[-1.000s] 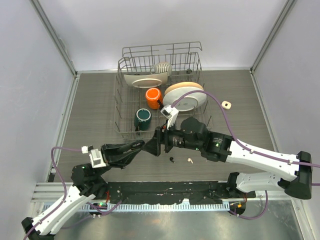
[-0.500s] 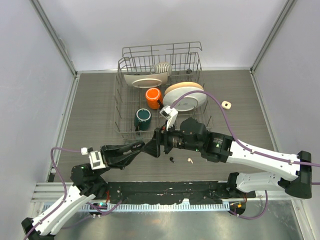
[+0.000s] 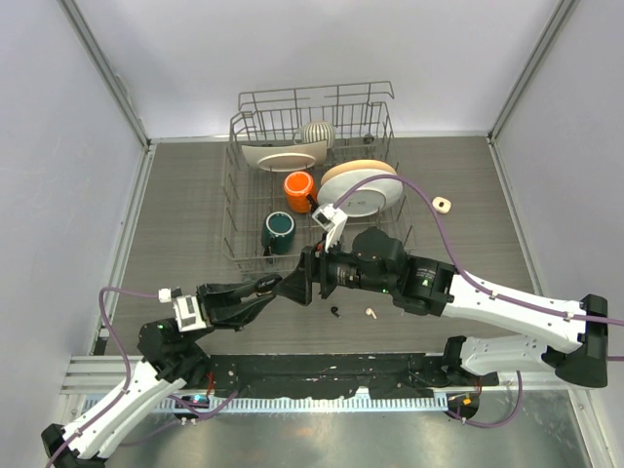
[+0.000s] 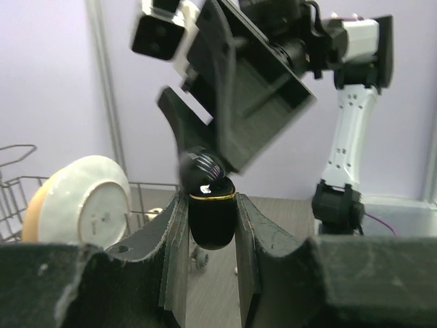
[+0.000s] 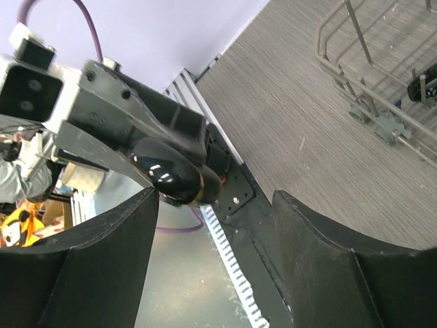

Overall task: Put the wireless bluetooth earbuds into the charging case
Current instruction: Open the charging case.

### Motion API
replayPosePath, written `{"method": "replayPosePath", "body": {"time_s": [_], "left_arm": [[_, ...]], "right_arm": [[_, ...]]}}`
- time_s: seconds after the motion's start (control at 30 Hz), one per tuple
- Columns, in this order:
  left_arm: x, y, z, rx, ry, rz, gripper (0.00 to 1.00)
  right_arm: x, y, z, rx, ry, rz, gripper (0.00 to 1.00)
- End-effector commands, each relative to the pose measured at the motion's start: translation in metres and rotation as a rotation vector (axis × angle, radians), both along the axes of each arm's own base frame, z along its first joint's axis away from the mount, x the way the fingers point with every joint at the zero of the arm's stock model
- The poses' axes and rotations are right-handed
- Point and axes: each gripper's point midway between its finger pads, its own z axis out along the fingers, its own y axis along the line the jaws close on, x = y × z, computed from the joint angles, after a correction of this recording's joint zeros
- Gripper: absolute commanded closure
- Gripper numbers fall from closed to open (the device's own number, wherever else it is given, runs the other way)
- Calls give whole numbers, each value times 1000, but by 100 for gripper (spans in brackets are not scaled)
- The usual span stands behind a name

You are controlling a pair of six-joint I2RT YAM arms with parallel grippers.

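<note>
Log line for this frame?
left end effector shut on charging case | right end effector open, facing it | black earbud, white earbud loose on table

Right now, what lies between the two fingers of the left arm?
A glossy black charging case with a gold rim sits there, clamped by the left fingers on both sides. The left wrist view shows it plainly.

Glossy black plastic charging case (image 4: 212, 222)
</note>
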Motion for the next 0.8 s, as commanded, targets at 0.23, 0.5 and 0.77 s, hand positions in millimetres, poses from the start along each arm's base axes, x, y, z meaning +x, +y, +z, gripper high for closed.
{"method": "replayPosePath", "body": {"time_s": [0.23,0.5,0.77], "left_arm": [[-18,-22,-66,153,19,-151,100],[-1,-18,-66,128,74,-72,100],[9,-16,-68,113,111,-24,100]], "right_arm": [[33,8,53,174,-50,-125,28],[19,6,63,220,-60,-47,27],[11,-13,93,291,-108,-47,25]]}}
